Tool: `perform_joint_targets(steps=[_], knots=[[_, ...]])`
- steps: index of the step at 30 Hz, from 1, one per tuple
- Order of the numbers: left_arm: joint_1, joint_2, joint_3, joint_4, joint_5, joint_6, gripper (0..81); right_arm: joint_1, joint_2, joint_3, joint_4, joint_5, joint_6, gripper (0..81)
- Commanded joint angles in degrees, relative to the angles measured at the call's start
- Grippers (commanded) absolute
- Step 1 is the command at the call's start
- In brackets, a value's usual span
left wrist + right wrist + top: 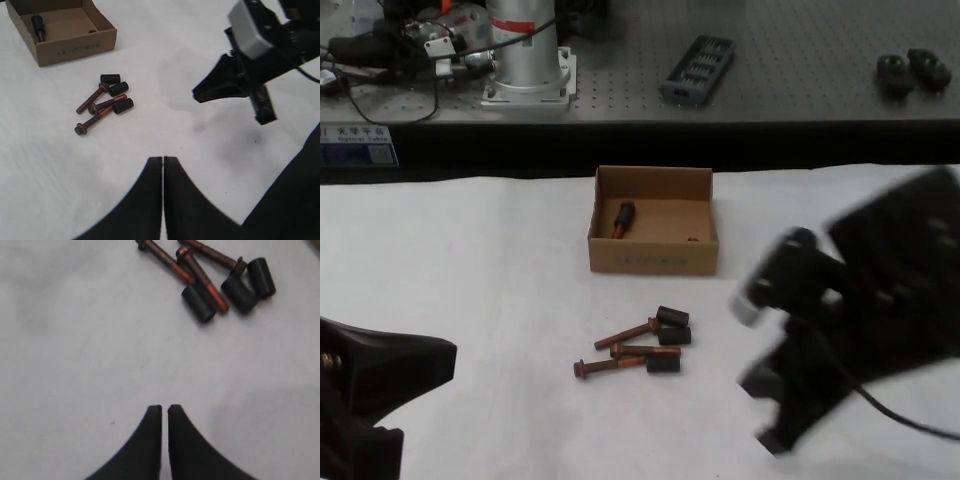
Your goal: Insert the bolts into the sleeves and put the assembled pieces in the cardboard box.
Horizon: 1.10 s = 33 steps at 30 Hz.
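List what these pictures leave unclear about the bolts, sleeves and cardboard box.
- High view: speck in the cardboard box, too small to identify.
- Right wrist view: whether any bolt enters a sleeve; they overlap.
- High view: arm at the right, blurred.

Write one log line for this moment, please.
brown cardboard box: one sleeved bolt inside | white cloth: three coppery metal bolts, three black cylindrical sleeves piled | left claw: shut, empty | right claw: shut, empty

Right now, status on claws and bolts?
Shut, empty: left claw, right claw. Three bolts, three sleeves lie before box. One piece in box. Nothing in the way.
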<state>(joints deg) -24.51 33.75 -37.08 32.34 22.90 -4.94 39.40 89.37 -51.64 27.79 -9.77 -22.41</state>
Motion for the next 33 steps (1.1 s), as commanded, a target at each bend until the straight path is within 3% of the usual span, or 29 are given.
perform_joint_targets(steps=[1, 3, 4, 9, 11, 16, 22, 33], knots=[[-0.22, -0.49, -0.10, -0.71, 0.18, -0.65, 0.7, 0.01, 1.00, -1.77, -1.11, 1.91, -2.62, 23.0], [-0.22, -0.49, -0.10, -0.71, 0.18, -0.65, 0.7, 0.12, 5.02, -6.41, -1.11, 5.06, -5.11, 34.9], [-0.22, -0.49, -0.10, -0.71, 0.18, -0.65, 0.7, 0.12, 6.43, -8.15, -1.00, 5.38, -6.33, 36.3], [-0.22, -0.49, -0.10, -0.71, 0.18, -0.65, 0.7, 0.12, 12.30, -16.62, 0.45, 6.70, -15.49, 23.4], [-0.22, -0.47, -0.10, -0.71, 0.18, -0.47, 0.7, 0.12, 13.69, -18.32, 0.51, 7.60, -18.99, 21.8], [-0.22, -0.47, -0.10, -0.71, 0.18, -0.17, 0.7, 0.22, 16.46, -20.00, 0.51, 5.24, -21.32, 23.9], [-0.22, -0.47, -0.10, -0.71, 0.18, -0.17, 0.7, 2.71, 18.33, -20.00, 2.69, 4.91, -21.33, 35.1], [-0.22, -0.47, -0.10, -0.71, 0.18, 1.19, 0.7, 7.17, 19.67, -20.00, 6.87, 6.99, -25.08, 34.7]])
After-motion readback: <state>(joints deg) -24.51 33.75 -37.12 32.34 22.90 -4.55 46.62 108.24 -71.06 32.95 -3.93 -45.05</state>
